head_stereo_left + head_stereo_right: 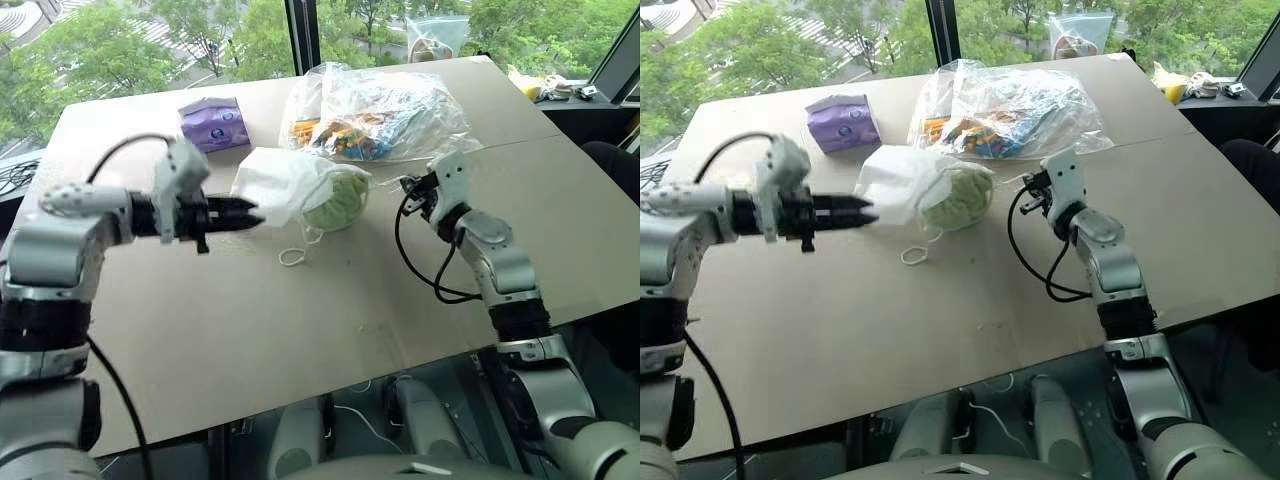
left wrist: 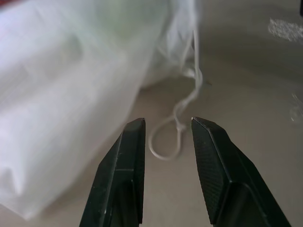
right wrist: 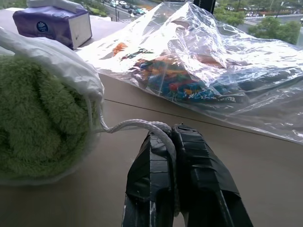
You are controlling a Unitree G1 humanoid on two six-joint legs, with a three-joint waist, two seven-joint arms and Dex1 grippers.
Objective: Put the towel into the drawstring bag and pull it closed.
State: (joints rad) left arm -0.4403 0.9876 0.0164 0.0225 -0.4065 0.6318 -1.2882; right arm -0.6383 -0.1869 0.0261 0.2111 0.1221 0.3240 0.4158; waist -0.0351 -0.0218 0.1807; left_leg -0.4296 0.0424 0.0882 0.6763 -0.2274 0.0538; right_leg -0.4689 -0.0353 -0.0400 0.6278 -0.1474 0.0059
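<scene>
The drawstring bag [image 1: 278, 185] lies on the brown table, thin white fabric bunched around the light green towel [image 1: 338, 200], which shows at the bag's mouth on its right side. My right gripper [image 3: 171, 132] is shut on the bag's white cord [image 3: 137, 124], which runs level from the mouth to its fingertips. My left gripper [image 1: 255, 215] hovers at the bag's left end, open, with nothing between its fingers [image 2: 130, 156]. A second cord loop [image 2: 165, 142] lies loose on the table beyond them, in front of the bag [image 2: 71, 94].
A clear plastic bag of colourful sticks [image 1: 380, 115] lies just behind the drawstring bag. A purple tissue box [image 1: 213, 122] stands at the back left. Small items [image 1: 545, 88] sit past the table's far right corner. The table's near half [image 1: 300, 340] is bare.
</scene>
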